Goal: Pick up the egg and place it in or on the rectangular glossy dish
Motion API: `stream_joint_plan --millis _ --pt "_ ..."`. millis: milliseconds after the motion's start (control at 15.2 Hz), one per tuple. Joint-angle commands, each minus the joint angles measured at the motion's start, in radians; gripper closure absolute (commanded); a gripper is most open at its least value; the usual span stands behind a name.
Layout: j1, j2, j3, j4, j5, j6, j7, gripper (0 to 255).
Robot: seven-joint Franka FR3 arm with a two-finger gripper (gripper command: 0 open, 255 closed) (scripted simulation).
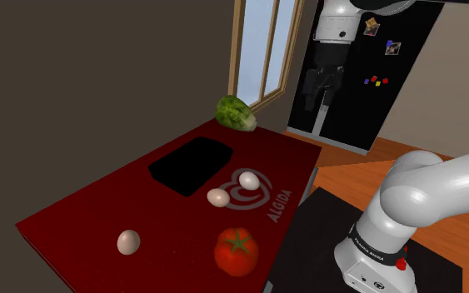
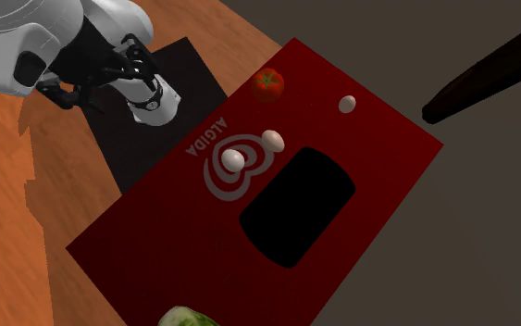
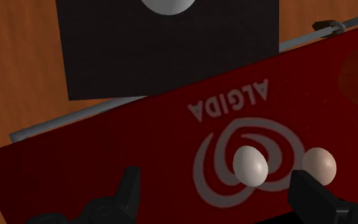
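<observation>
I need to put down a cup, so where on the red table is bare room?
Bare: between the black dish and the lone egg; also between the dish and the green vegetable. Crowded: the logo, with two eggs, and the tomato beside it.

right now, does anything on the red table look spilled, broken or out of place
Nothing stands out: all three eggs lie whole on the red table, tomato upright, lettuce at its far corner.

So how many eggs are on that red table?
3. One egg sits on the white swirl logo, a second egg lies right beside it, a third egg lies alone, further off, near the tomato. None seems hidden.
</observation>
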Motion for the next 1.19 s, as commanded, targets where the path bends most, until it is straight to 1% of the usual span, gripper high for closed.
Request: stream_joint_plan --millis 0,330,594,858,1122 --pt "0.000 0.000 0.000 0.000 0.000 0.000 0.000 0" --pt "0.030 0.064 0.083 -0.072 0.056 0.131 0.073 0" --pt "0.053 0.141 0.150 -0.107 0.095 0.241 0.129 0" --pt "0.073 0.241 0.218 -0.121 0.125 0.353 0.185 0" --pt "0.088 0.361 0.286 -0.114 0.140 0.464 0.245 0"
